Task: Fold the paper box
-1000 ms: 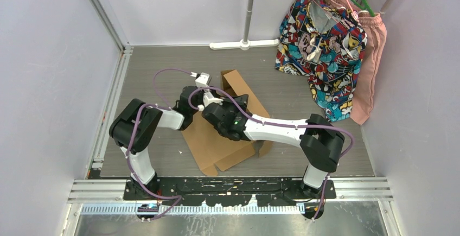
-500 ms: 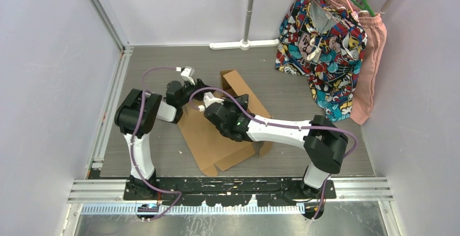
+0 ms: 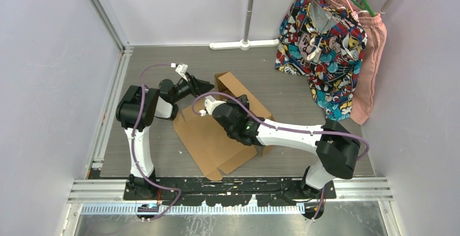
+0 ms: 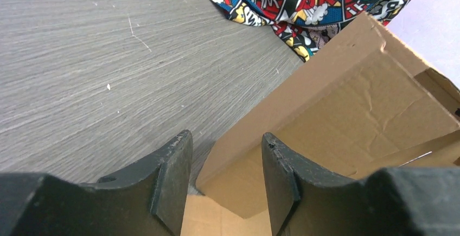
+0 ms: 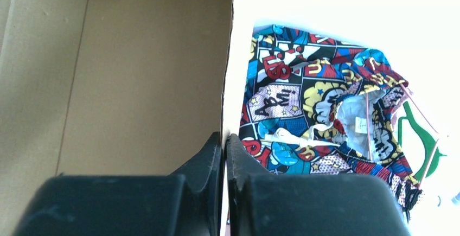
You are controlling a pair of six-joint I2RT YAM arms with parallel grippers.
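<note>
The paper box [image 3: 209, 138] is a brown cardboard sheet lying mid-table, with a raised wall [image 3: 230, 84] at its far end. My left gripper [image 3: 205, 83] hovers at the box's far left corner, open. In the left wrist view its fingers [image 4: 176, 176] straddle the wall's near corner [image 4: 217, 176] without touching it, and the box's inside [image 4: 352, 116] opens out to the right. My right gripper [image 5: 224, 137] is shut on the thin edge of an upright cardboard panel [image 5: 146, 73]. In the top view its fingertips are hidden under the wrist.
A comic-print garment [image 3: 320, 40] and a pink one [image 3: 370, 68] hang at the back right. A white pole foot [image 3: 244, 44] lies at the back wall. Metal rails run along the left side [image 3: 111, 106] and the front [image 3: 228, 190].
My left gripper has pulled back off the box toward the far left and opened wider. The right gripper has barely moved, and the box has shifted slightly.
</note>
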